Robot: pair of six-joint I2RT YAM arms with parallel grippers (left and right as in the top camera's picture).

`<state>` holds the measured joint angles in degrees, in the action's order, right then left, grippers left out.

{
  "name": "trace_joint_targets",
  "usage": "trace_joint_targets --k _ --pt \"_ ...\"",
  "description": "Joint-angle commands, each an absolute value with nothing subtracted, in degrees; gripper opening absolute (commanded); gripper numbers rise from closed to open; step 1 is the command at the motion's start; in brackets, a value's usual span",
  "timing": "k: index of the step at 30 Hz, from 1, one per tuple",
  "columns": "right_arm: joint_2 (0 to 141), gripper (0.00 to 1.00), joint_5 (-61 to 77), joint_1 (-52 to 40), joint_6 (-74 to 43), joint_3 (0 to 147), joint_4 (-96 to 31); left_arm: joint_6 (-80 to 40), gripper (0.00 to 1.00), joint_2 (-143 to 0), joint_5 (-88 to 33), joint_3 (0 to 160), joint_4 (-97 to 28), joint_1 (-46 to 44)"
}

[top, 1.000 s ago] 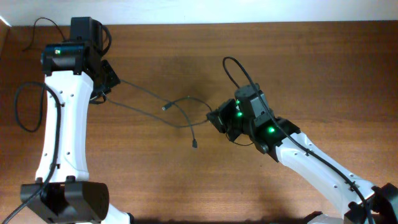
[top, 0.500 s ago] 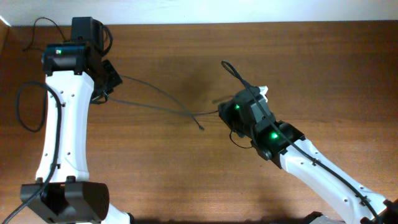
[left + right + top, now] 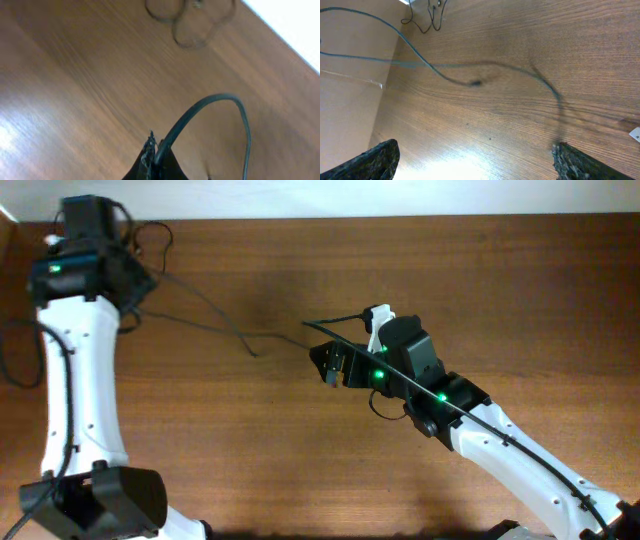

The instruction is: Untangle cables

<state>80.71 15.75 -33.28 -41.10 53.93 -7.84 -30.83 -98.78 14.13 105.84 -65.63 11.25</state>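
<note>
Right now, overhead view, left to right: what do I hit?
Left hand, shut on the cables → cables strung out toward the middle → right hand, open → right arm.

The right claw [image 3: 477, 161] is standing wide open over the tabletop [image 3: 520, 30], while blurred cables [image 3: 472, 82] are trailing from the upper left.

- Table [image 3: 250, 470]: mid-brn wood w/ fine streaky grain; pale glare patch at 6 o'clk in right wrist view.
- Cables [image 3: 474, 82]: thin, blk to dk grey.
- Left arm [image 3: 80, 380] & right arm [image 3: 520, 450]: wht shells, blk joints, grn lights.
- Right gripper [image 3: 475, 161] fingers [image 3: 375, 159]: blk, rough-speckled.
- Strip [image 3: 350, 195] at 12 o'clk, overhead: wht.
</note>
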Motion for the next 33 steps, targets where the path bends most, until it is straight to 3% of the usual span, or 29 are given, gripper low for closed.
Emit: trace_joint_targets --k 1,5,8,10,12,15,18,22,24,25,26,27,28,33 --pt "80.1 0.99 16.3 -33.4 -39.6 54.9 -7.8 -29.9 0.0 -97.7 15.5 106.0 -60.4 16.8" --pt "80.1 0.99 16.3 -33.4 -39.3 54.9 -7.9 -29.9 0.0 -100.9 17.4 106.0 -54.1 20.2" --pt "80.2 0.98 15.9 -33.4 -39.2 54.9 -8.1 -29.9 0.0 -106.7 28.9 106.0 -50.2 21.3" --pt "80.2 0.99 15.9 -33.4 -39.2 54.9 -8.1 -29.8 0.08 -109.9 35.8 106.0 -47.7 22.2" --pt "80.2 0.98 15.1 -33.4 -36.3 54.9 -8.2 -21.8 0.1 -114.2 39.1 106.0 -42.2 24.7" --pt "80.7 0.98 10.9 -33.4 -35.9 54.9 -9.8 -12.2 0.09 -117.3 38.1 106.0 -35.9 27.7" --pt "81.9 0.98 9.8 -33.4 -36.0 54.9 -9.7 5.0 0.1 -119.4 25.6 106.0 -28.1 32.4" --pt "83.8 0.99 9.8 -33.4 -36.0 54.9 -8.7 6.9 0.14 -120.7 19.9 106.0 -24.0 38.1" --pt "84.4 0.99 9.8 -33.4 -36.0 54.9 -8.0 11.4 0.16 -122.2 10.4 106.0 -23.8 40.7" --pt "84.4 0.99 9.8 -33.4 -36.0 54.9 -7.7 12.1 0.24 -123.8 7.6 106.0 -23.7 41.5" --pt "84.4 0.99 9.8 -33.4 -36.0 54.9 -7.6 12.1 0.4 -124.7 7.2 106.0 -23.6 41.8" --pt "84.4 0.98 9.8 -33.4 -36.0 54.9 -7.7 12.1 0.65 -125.7 7.3 106.0 -23.6 41.9" --pt "84.4 0.99 9.8 -33.4 -36.0 54.9 -7.7 12.1 0.99 -126.6 7.2 106.0 -23.7 41.9" --pt "84.4 0.99 9.9 -33.4 -36.0 54.9 -7.7 8.7 0.99 -125.3 7.3 106.0 -26.0 41.7"
